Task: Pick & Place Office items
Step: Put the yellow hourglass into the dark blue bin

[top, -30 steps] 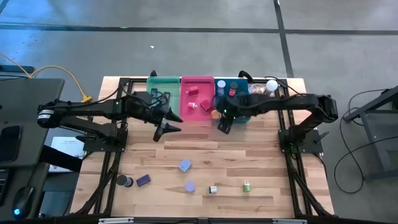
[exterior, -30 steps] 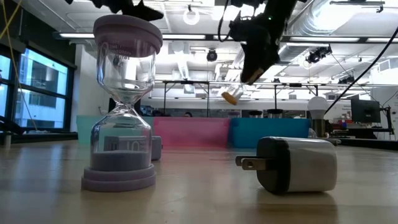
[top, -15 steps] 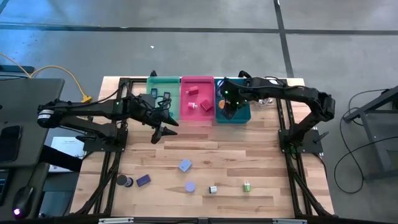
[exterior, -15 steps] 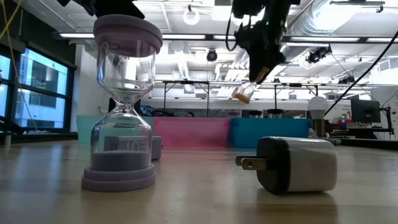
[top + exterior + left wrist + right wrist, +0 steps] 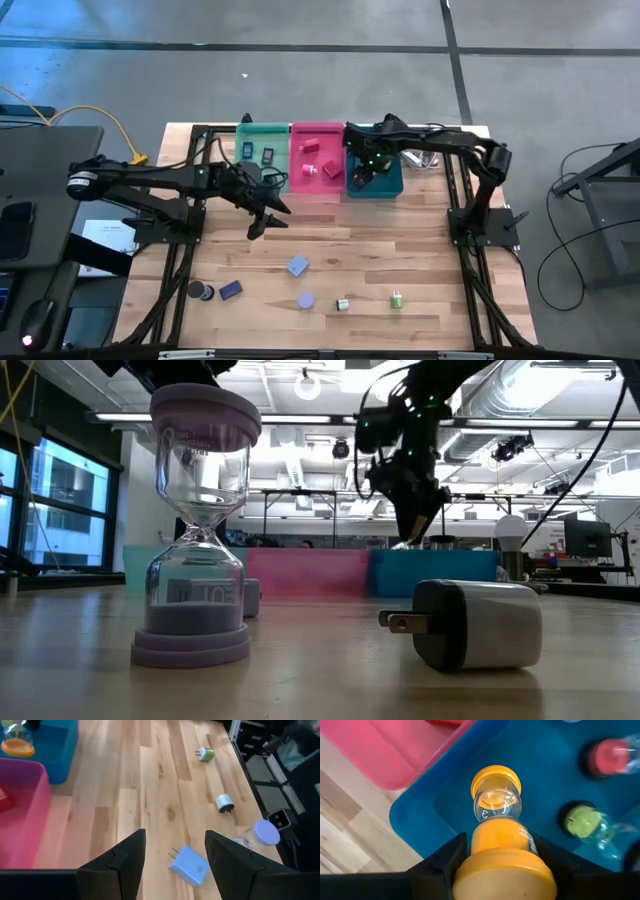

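Note:
My right gripper [image 5: 358,178] is over the blue bin [image 5: 388,186], shut on a small yellow hourglass [image 5: 496,810]. A red hourglass [image 5: 610,757] and a green one [image 5: 582,820] lie in that bin. My left gripper [image 5: 262,222] hovers open above the bare table, in front of the green bin [image 5: 250,152]. A blue charger [image 5: 190,865] lies on the table nearer the front edge than it. Near the front edge rest a lavender hourglass [image 5: 305,300], a white plug [image 5: 342,304], a green plug [image 5: 396,299], a dark roll [image 5: 198,291] and a purple block [image 5: 231,290]. My right gripper pinches the yellow hourglass by its upper end cap [image 5: 502,865] between its two fingers [image 5: 445,860]. The fingers come from above and point down. The hourglass hangs upright below them, its lower cap [image 5: 496,777] over the blue bin's floor.
The pink bin [image 5: 317,190] stands between the green and the blue ones along the far side, with red pieces in it. A white bulb [image 5: 510,530] stands at the far right. The low view shows the lavender hourglass [image 5: 197,530] and a plug [image 5: 475,622] close up.
My right gripper has carried the yellow hourglass from in front of the bins toward the far edge, over the blue bin. It has sunk and turned its fingers downward. My left gripper has tipped down, sunk a little and come toward the near edge.

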Available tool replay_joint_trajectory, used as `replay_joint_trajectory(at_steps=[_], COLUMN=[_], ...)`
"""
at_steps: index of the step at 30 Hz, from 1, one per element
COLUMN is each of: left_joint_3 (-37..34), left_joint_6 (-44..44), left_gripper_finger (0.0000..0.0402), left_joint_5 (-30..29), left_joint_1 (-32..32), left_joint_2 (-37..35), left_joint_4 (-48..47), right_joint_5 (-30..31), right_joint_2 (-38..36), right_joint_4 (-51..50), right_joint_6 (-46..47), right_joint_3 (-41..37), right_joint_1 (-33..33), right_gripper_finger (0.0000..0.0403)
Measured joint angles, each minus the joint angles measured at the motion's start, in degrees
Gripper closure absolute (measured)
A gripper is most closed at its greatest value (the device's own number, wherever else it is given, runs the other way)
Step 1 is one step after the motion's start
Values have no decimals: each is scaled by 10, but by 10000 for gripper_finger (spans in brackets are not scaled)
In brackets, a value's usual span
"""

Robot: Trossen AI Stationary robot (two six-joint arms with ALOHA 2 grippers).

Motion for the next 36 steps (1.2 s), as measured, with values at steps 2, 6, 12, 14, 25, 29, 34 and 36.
replay_joint_trajectory(at_steps=[2,6,12,14,25,29,34,36], left_joint_3=[0,0,0,0,0,0,0,0], left_joint_6=[0,-1,-1,-1,1,1,0,-5], left_gripper_finger=[203,203,203,203,203,203,203,203], left_joint_5=[0,-7,-8,-8,-8,-8,-8,-8], left_joint_1=[-8,-20,-33,-38,-60,-62,-61,-62], left_joint_2=[2,2,2,2,2,1,1,1], left_joint_4=[2,7,9,8,1,0,0,0], right_joint_5=[-1,-3,0,0,16,15,15,16], right_joint_2=[17,47,73,76,75,75,75,75], right_joint_4=[-3,-10,-5,0,6,-4,-28,-45], right_joint_6=[0,-2,-2,0,13,1,16,17], right_joint_3=[8,20,31,31,31,49,87,101], right_joint_1=[0,0,-3,-3,-3,-5,-7,-7], right_gripper_finger=[225,226,218,211,130,106,102,105])
